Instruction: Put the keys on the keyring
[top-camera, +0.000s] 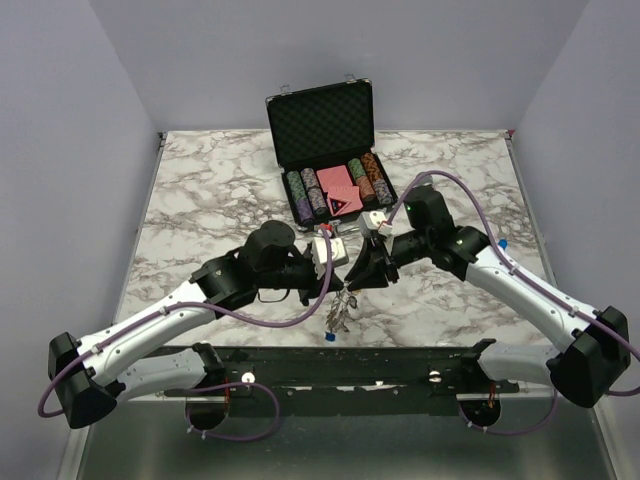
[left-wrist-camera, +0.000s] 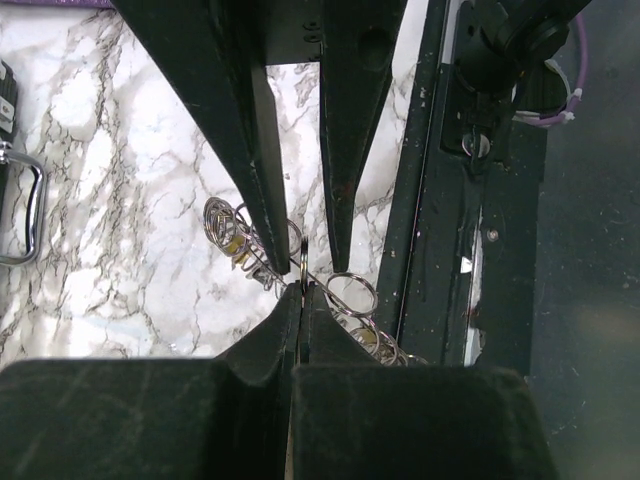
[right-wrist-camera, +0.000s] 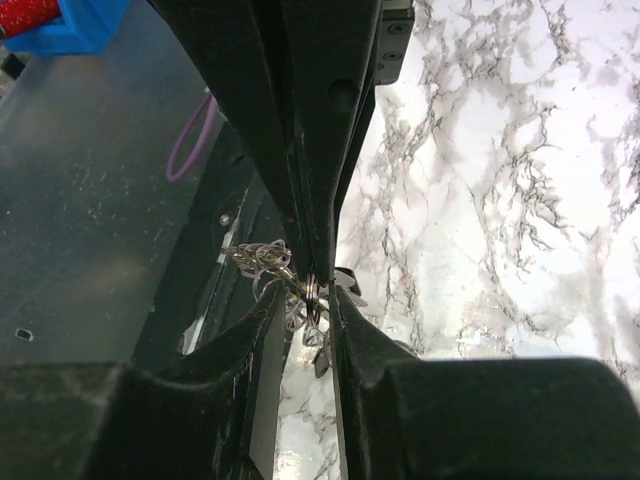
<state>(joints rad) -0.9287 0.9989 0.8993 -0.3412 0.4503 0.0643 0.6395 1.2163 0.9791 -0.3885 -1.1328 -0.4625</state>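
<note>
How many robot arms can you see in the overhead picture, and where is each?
2. The left arm reaches in from the bottom left, the right arm from the bottom right; both meet over the keyring.

From my station I see a white-and-grey marble-patterned tabletop (top-camera: 200, 190) boxed in by pale grey walls (top-camera: 80, 90). At its far side stands an open black hard-shell case (top-camera: 322, 125), its foam-lined lid upright. Its tray holds rows of multicoloured poker chips (top-camera: 300, 190) and a red card deck (top-camera: 338, 190). A black metal rail (top-camera: 340, 365) runs along the near edge. My right wrist view catches a blue plastic block (right-wrist-camera: 80, 25) top left.
</note>
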